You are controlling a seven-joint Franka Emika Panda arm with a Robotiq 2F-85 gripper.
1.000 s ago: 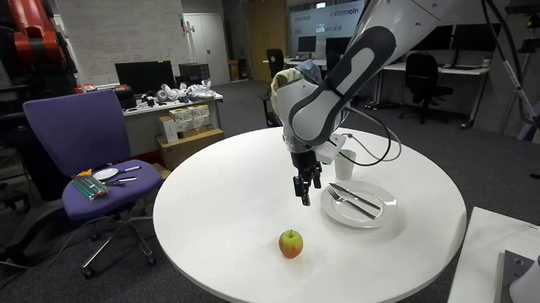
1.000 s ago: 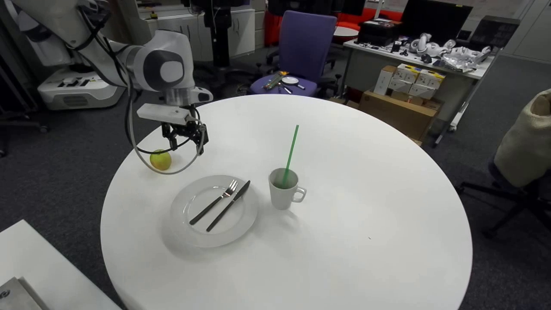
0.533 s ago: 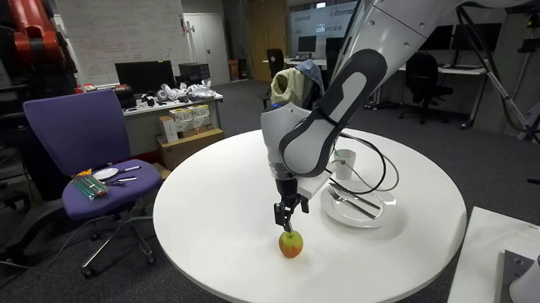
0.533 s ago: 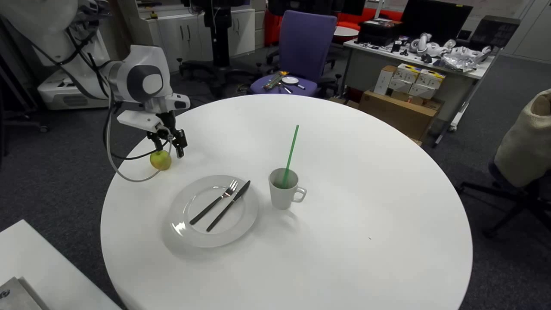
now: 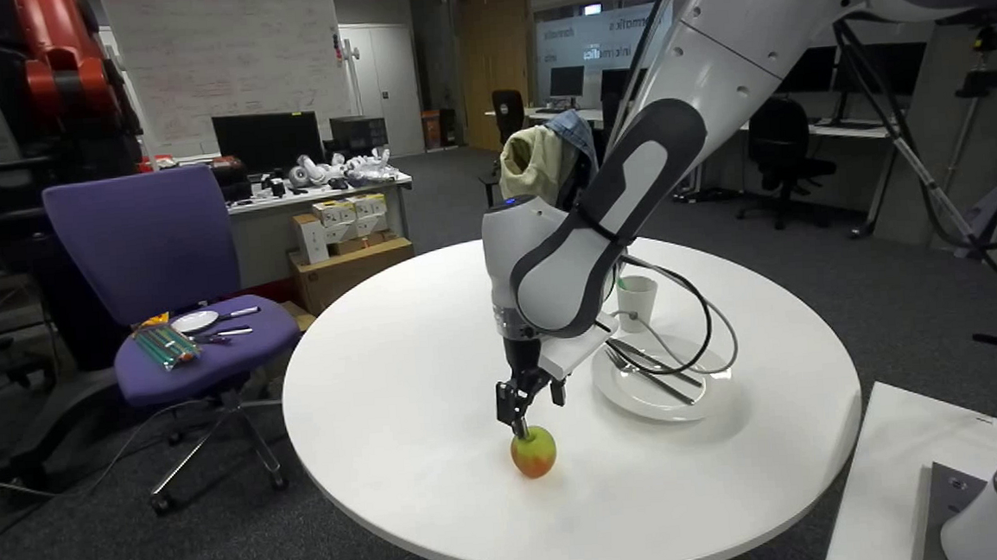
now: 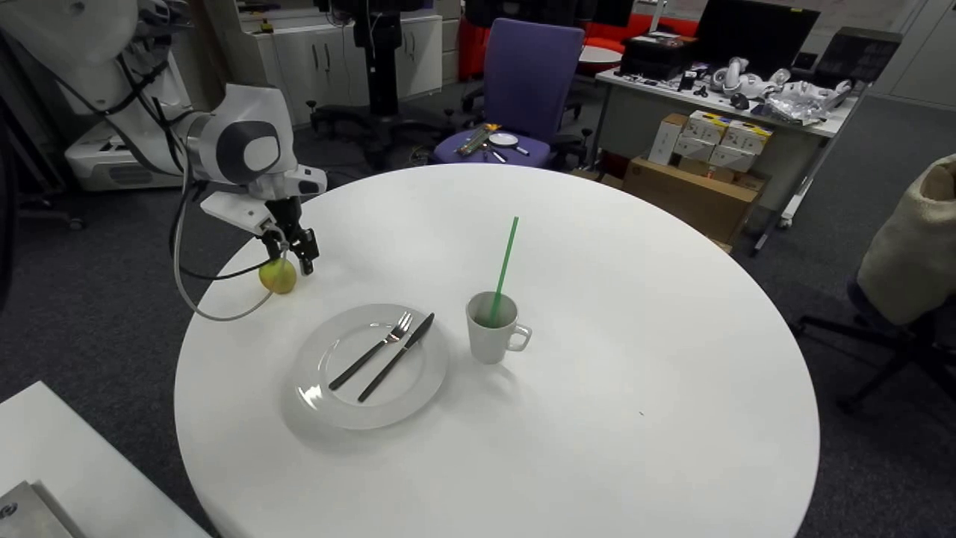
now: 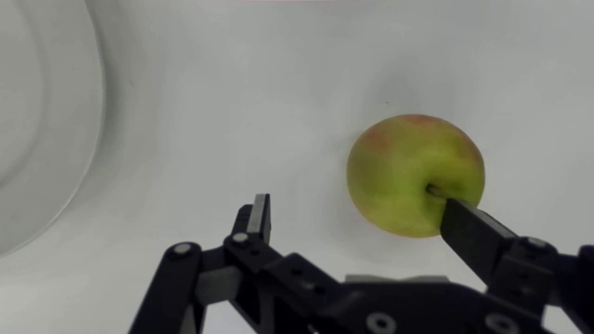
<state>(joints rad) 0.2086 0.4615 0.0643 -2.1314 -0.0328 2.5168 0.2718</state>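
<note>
A yellow-green apple with red patches (image 5: 534, 455) stands on the round white table (image 5: 400, 372). It also shows in an exterior view (image 6: 277, 278) and, from above, in the wrist view (image 7: 403, 162). My gripper (image 5: 539, 412) is low over the apple, fingers apart, holding nothing. In the wrist view (image 7: 357, 202) one fingertip lies over the apple's stem and seems to touch its top. The opposite fingertip is off the apple, over bare table. The apple is not between the fingers. The gripper also shows in an exterior view (image 6: 291, 263), partly behind its cables.
A white plate (image 6: 433, 366) with a fork (image 6: 370, 355) and a knife (image 6: 396, 359) lies beside the apple. A white mug (image 6: 487, 344) with a green straw (image 6: 506, 261) stands past it. Loose arm cables hang over the plate. A purple chair (image 5: 150, 241) stands by the table.
My gripper has moved down and away from beside the plate to the apple. In the last half second it dropped slightly more, and the apple shifted a little. The fingers stay open.
</note>
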